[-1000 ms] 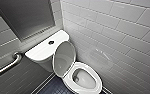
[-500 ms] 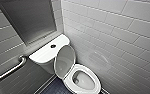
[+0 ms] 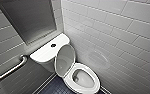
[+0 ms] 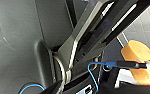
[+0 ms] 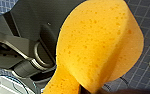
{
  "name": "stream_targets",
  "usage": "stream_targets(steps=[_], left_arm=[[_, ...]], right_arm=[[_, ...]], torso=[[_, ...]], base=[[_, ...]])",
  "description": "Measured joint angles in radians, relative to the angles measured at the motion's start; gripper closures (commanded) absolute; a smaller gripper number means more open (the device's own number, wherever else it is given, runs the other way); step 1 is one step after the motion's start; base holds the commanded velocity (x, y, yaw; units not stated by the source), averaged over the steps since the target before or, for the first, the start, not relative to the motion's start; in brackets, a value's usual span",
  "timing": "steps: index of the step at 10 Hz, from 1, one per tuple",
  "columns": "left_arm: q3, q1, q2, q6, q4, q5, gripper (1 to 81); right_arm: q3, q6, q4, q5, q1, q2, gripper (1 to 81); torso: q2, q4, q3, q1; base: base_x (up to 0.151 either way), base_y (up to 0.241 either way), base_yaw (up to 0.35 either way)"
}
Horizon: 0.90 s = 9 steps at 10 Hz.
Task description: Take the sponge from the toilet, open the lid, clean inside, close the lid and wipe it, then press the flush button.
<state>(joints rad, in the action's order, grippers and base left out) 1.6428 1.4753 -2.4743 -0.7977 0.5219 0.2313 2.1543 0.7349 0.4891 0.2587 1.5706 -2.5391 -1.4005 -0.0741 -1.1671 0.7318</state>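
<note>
Cool, even light falls from above in the head view. The toilet point(image 3: 84, 86) gleams white, the raised lid's underside is shaded grey, and a pale round sheen sits on the wall point(image 3: 97, 58) beside them. The panel point(image 3: 28, 20) above is dim, darkest toward its top. Tile lines lean and bow toward the edges (wide lens). In the right wrist view the sponge point(image 5: 98, 45) is bright orange, shadowed in its lower fold. The left wrist view is gloomy, with white streaks on the robot's bar point(image 4: 108, 11).
</note>
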Motion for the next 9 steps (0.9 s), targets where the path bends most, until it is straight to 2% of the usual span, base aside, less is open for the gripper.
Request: stream_targets(steps=[3,4,5,6,8,9], left_arm=[[0.019,0.001,-0.012,0.009,0.001,0.001,1.0],[0.035,0.001,-0.02,0.013,0.001,0.0,1.0],[0.042,-0.007,-0.025,0.03,0.002,-0.003,1.0],[0.042,-0.027,-0.024,0.048,0.002,-0.004,1.0],[0.042,-0.076,-0.022,0.087,0.002,-0.006,1.0],[0.041,-0.1,-0.012,0.097,0.002,-0.016,1.0]], right_arm=[[0.113,-0.003,0.0,-0.082,-0.001,-0.086,81.1],[0.161,-0.037,-0.005,-0.127,-0.009,-0.133,81.1],[0.198,-0.11,-0.032,-0.166,-0.02,-0.166,81.1],[0.22,-0.223,-0.1,-0.207,-0.028,-0.176,81.1],[0.244,-0.52,-0.342,-0.25,-0.037,-0.171,81.1],[0.243,-0.622,-0.457,-0.239,-0.039,-0.177,81.1]], torso=[[-0.002,0.0,0.0,0.0],[-0.002,0.0,0.0,0.0],[-0.002,0.0,0.0,0.0],[-0.002,0.0,0.0,0.0],[-0.002,0.0,0.0,0.0],[-0.001,0.0,0.0,0.0]], base=[[0.0,0.0,0.0],[0.0,0.0,0.0],[0.0,0.0,0.0],[0.0,0.0,0.0],[0.0,0.0,0.0],[0.0,0.0,0.0]])
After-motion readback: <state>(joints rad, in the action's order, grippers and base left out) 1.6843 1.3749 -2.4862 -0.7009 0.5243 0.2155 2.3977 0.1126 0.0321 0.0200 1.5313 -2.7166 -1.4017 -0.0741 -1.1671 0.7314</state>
